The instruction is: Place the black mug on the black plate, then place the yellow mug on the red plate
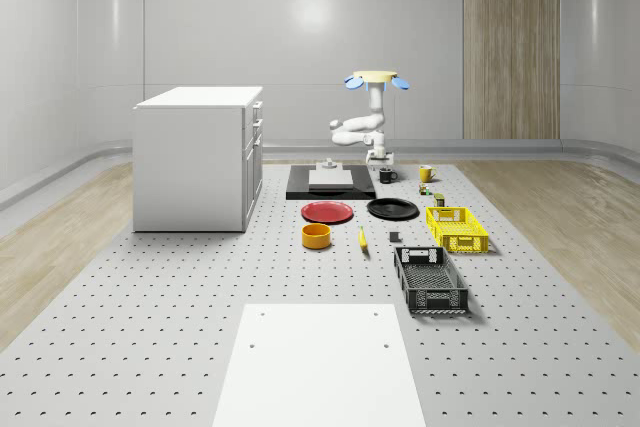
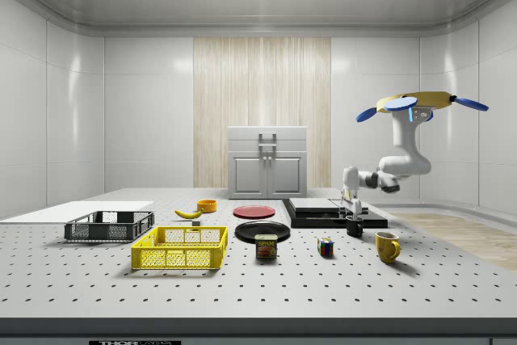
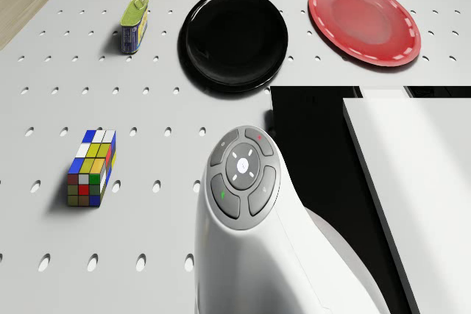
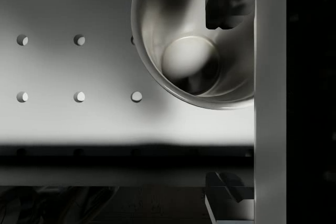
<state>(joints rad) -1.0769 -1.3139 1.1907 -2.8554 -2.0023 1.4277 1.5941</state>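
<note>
The black mug stands upright on the table beside a black slab. My gripper hangs open just above it. In the wrist view I look into the mug; the gripper has one finger over the mug's inside and the other beyond its rim. The yellow mug stands a little apart from the black one. The black plate and red plate lie side by side. The drone hovers above the slab's end.
A Rubik's cube and a spam can lie near the mugs. A yellow crate, a black crate, an orange bowl and a banana are further forward. A white cabinet stands at the whole-scene view's left.
</note>
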